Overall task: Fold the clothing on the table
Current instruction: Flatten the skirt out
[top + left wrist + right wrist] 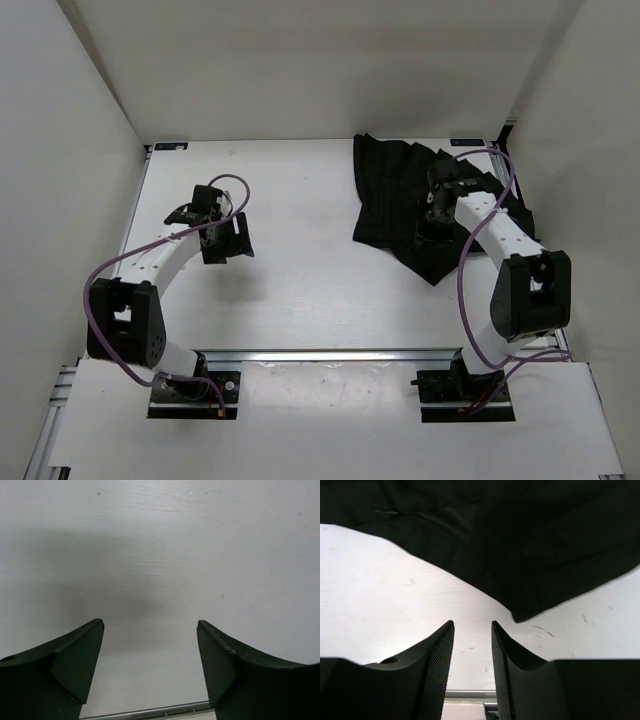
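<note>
Folding state: the black, soft, pleated fabric garment (395,205) lay unfolded in 1 rumpled, uneven spread, with ridges running along its left part.
Garment place: on the large, flat white table (300,200), well beyond the right half of the aluminium rail (330,355), with its far edge reaching the end of the table most distant from that rail.
Left claw: the black 2-finger left gripper (150,624) stood spread wide, with only bare white table showing between its fingers; it pinched nothing.
Left claw place: above the table beyond the left half of the rail, well apart from the garment.
Right claw: the black 2-finger right gripper (473,624) had its fingers parted by a narrow gap, with white table visible in that gap and no cloth caught there.
Right claw place: over the garment, beyond the right half of the rail. In the wrist view the dark cloth filled the upper part, and 1 pointed corner of it lay just beside the right-hand fingertip; whether they touched could not be told.
Cables: 2 purple cables (462,290) looped above the table, 1 on each side.
Surround: plain white walls (90,100) stood on the 3 sides away from the rail.
</note>
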Robot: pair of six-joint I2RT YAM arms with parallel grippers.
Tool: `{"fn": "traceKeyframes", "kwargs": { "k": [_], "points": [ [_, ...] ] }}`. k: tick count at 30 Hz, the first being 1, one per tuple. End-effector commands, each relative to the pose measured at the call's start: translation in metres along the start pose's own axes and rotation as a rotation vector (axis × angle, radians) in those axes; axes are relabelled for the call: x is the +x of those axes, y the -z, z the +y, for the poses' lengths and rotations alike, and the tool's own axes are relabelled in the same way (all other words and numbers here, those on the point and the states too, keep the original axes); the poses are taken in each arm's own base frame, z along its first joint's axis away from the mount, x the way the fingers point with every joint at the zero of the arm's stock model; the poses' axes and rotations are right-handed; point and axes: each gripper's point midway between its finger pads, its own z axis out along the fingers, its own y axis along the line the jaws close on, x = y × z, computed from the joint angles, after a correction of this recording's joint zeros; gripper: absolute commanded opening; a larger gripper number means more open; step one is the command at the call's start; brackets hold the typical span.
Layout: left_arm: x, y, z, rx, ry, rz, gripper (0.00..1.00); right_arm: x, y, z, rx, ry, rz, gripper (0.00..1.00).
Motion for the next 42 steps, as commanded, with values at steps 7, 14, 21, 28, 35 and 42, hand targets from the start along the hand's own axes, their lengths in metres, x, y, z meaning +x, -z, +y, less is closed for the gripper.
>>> {"fn": "traceKeyframes", "kwargs": {
  "k": [7,14,21,28,35,42],
  "points": [
    [0.027,0.004,-0.032,0.108,-0.076,-0.014,0.38,-0.067,-0.038,0.073,-0.213,0.093,-0.101,0.42],
    [0.068,-0.001,-0.03,0.126,-0.055,0.06,0.5,-0.098,-0.075,0.11,-0.22,0.155,-0.084,0.44],
    [0.064,0.007,-0.01,0.11,0.004,0.03,0.54,-0.114,-0.086,0.106,-0.095,0.178,-0.119,0.46],
    [0.065,0.007,-0.013,0.126,0.013,0.034,0.53,-0.111,-0.087,0.097,0.044,0.213,-0.139,0.48],
    [0.071,0.004,-0.008,0.11,0.012,0.049,0.52,-0.101,-0.103,0.083,0.059,0.186,-0.081,0.49],
    [0.075,0.005,-0.004,0.11,0.034,0.047,0.5,-0.089,-0.12,0.094,-0.022,0.17,-0.01,0.49]
  ]
}}
